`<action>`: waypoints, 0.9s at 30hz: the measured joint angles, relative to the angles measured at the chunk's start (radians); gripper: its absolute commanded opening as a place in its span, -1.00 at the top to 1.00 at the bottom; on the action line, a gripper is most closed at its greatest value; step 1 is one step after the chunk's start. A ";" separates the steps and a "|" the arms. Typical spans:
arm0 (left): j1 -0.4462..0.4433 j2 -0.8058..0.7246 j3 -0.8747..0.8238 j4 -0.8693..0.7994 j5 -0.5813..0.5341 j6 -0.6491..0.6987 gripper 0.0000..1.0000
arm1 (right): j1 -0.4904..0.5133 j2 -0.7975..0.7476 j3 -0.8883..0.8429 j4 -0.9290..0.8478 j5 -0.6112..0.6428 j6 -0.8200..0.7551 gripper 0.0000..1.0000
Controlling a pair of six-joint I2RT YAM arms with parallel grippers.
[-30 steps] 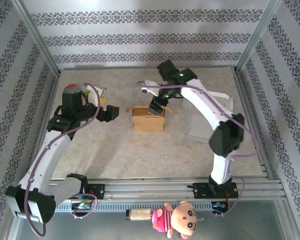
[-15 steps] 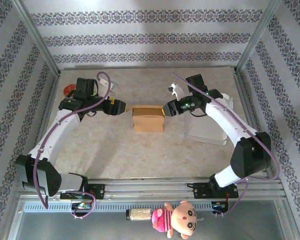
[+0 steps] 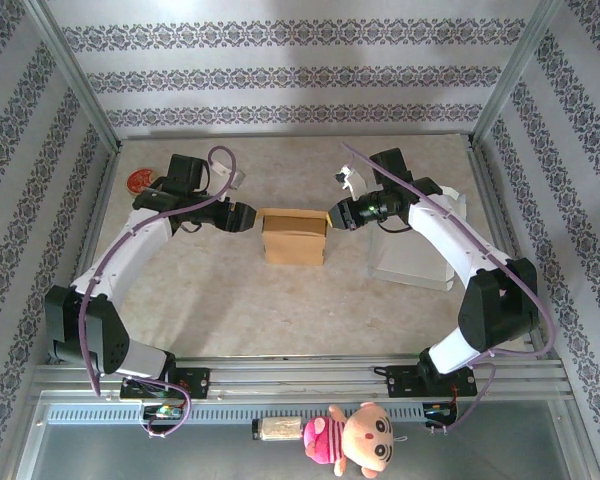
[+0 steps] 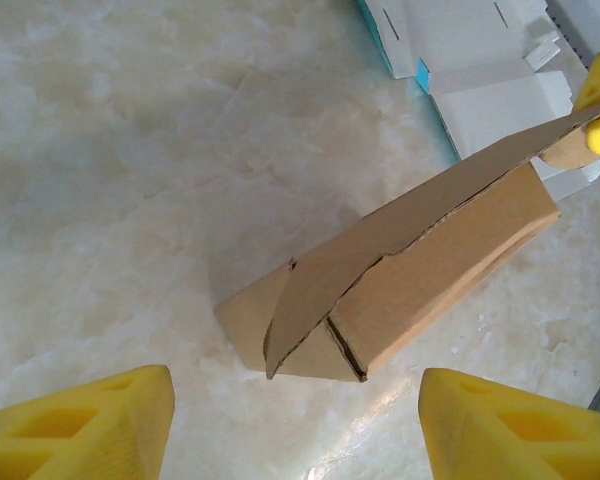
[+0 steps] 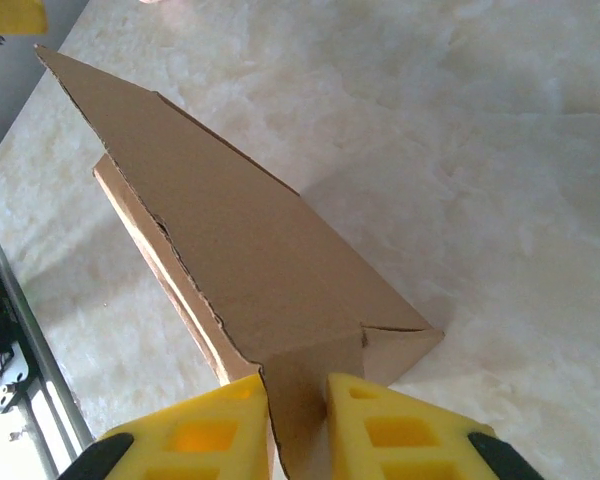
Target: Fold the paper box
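The brown paper box stands in the middle of the marble table. My right gripper is at its right end, shut on a cardboard flap that runs between the yellow fingers. A long top flap slopes away from that grip over the box. My left gripper hovers just off the box's left end, open, its yellow fingers wide apart and short of the box corner. A loose flap curves over the box top.
An opened-out white and teal carton lies right of the box. A red round thing sits at the far left. A pink doll hangs off the front rail. Metal frame posts border the table.
My right gripper has closed onto the box's right flap. The left gripper has moved in toward the box's left end and its fingers have narrowed somewhat.
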 measured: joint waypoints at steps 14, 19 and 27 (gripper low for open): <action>-0.047 0.074 0.013 0.016 0.012 0.003 0.01 | 0.000 0.000 0.000 0.007 0.008 0.000 0.64; -0.052 0.074 0.019 0.034 0.012 0.004 0.29 | 0.000 -0.002 0.000 0.007 0.008 0.000 0.64; -0.054 0.078 0.023 0.038 0.028 -0.019 0.79 | 0.000 -0.005 -0.004 0.028 0.023 0.032 0.74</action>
